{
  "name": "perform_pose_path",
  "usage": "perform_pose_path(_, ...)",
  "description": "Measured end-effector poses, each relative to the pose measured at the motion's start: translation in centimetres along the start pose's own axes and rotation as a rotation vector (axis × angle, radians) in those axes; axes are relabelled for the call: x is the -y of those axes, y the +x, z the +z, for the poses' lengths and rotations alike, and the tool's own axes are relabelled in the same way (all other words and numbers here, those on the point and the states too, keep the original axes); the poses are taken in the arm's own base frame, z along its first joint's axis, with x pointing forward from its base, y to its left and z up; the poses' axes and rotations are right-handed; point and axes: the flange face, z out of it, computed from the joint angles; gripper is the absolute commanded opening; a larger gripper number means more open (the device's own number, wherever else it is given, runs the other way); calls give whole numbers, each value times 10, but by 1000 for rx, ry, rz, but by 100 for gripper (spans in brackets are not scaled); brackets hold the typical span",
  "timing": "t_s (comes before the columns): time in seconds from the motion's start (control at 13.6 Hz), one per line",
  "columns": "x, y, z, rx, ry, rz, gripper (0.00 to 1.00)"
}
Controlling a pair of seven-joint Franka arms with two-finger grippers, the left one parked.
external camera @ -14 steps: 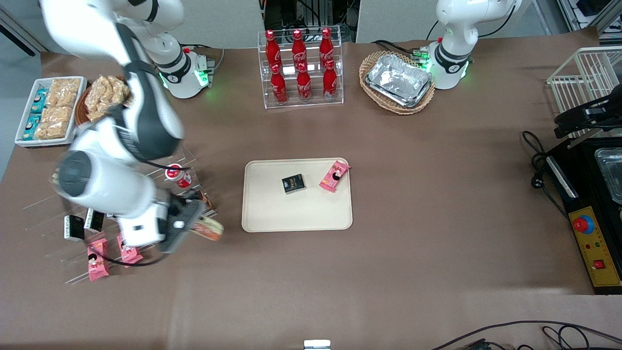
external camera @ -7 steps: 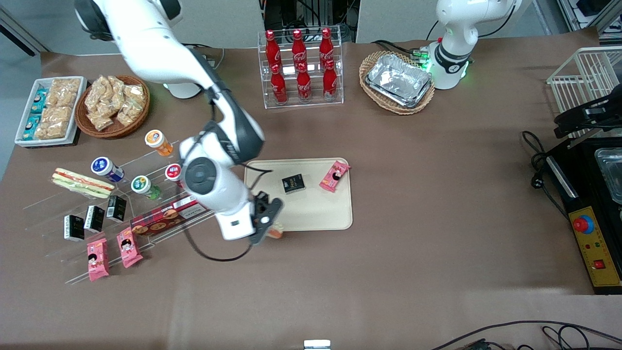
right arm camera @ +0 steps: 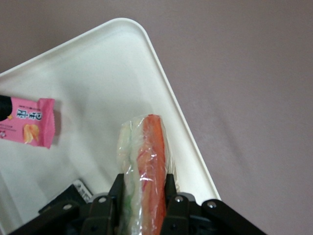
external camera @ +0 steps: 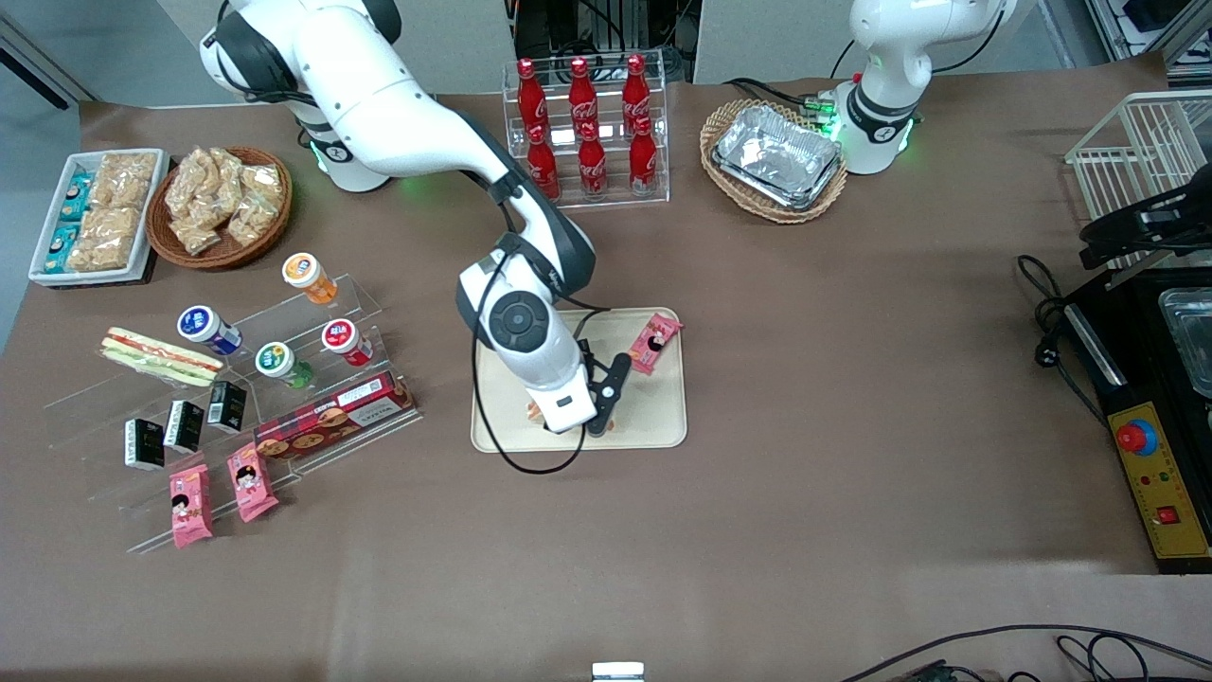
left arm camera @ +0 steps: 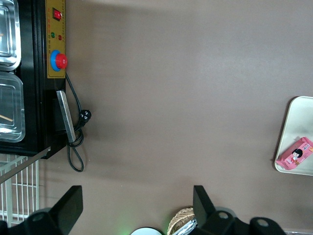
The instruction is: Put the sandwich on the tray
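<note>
My right gripper (right arm camera: 143,185) is shut on the sandwich (right arm camera: 146,152), a clear-wrapped wedge with an orange stripe and a pale green layer. The sandwich points downward over the cream tray (right arm camera: 98,83), close to its rim near a rounded corner. From the front, the gripper (external camera: 595,421) hangs over the part of the tray (external camera: 653,421) nearest the camera. The wrist hides most of the sandwich (external camera: 536,410) there.
A pink snack packet (external camera: 651,343) lies on the tray, farther from the camera than the gripper. A clear tiered rack (external camera: 312,417) with cans, boxes and a red-striped sandwich (external camera: 161,355) stands toward the working arm's end. Cola bottles (external camera: 585,133) stand at the back.
The arm has swung from the rack to the tray with the sandwich in its grip. It now hovers over the tray's near part and hides the small black box.
</note>
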Motion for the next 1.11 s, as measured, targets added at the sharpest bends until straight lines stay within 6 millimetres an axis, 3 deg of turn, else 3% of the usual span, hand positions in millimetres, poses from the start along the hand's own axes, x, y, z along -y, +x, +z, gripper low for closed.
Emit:
perform_pose_path(0.15,4,2,14,-2,-6,-7,44)
perform_pose_path(0.22,4,2,21,-6,-11,-7,76)
perform_pose_path(0.3,3,1,28,-11,-17,-6,98)
perform_pose_path(0.44,0,1,37,-21,-30,-4,100)
perform_pose_path(0.59,-5,2,29,-39,-44,22,100)
perform_pose_path(0.74,-13,5,0,-59,-52,43,100)
perform_pose_path(0.89,-26,0,-44,-61,-46,69,100)
perform_pose_path(1.11,-62,-31,-121,-61,-17,169,100)
